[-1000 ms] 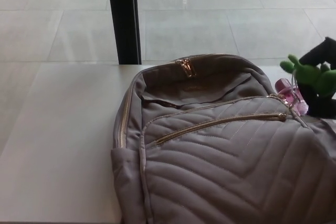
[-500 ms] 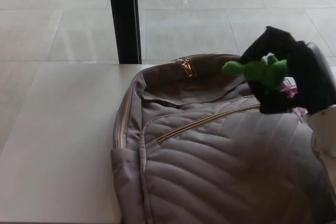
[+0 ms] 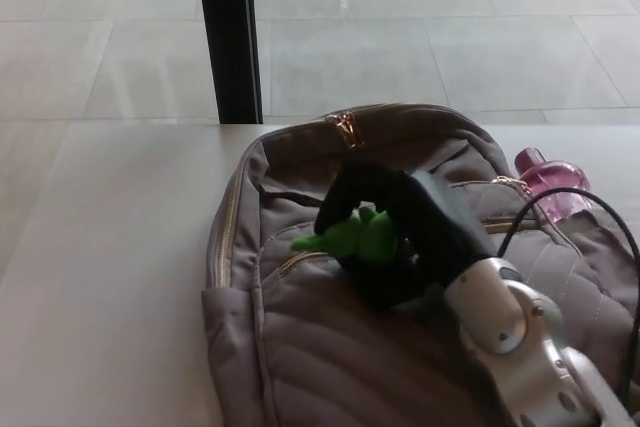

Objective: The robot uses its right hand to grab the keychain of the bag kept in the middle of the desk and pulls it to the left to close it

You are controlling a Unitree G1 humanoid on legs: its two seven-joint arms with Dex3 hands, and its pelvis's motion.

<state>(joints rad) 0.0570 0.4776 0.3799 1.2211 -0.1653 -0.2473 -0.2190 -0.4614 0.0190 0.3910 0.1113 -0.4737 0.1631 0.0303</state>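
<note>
A grey-brown quilted backpack (image 3: 330, 367) lies on the white desk (image 3: 110, 277) with gold zips. My right hand (image 3: 395, 232) rests over the front pocket zip, shut on a green plush keychain (image 3: 350, 235) that pokes out to the left of my fingers. The hand hides most of the front zip; a short gold piece (image 3: 300, 261) shows at its left end. A gold zip pull (image 3: 348, 128) sits at the top of the bag. My left hand does not show.
A pink bottle (image 3: 550, 177) sits in the bag's side pocket at the right. A black post (image 3: 228, 35) stands beyond the desk's far edge, over a tiled floor. A black cable (image 3: 600, 209) loops above my right forearm.
My right hand has travelled left across the bag with the green keychain, from the bag's right side to near the left end of the front zip. The pink bottle is now uncovered.
</note>
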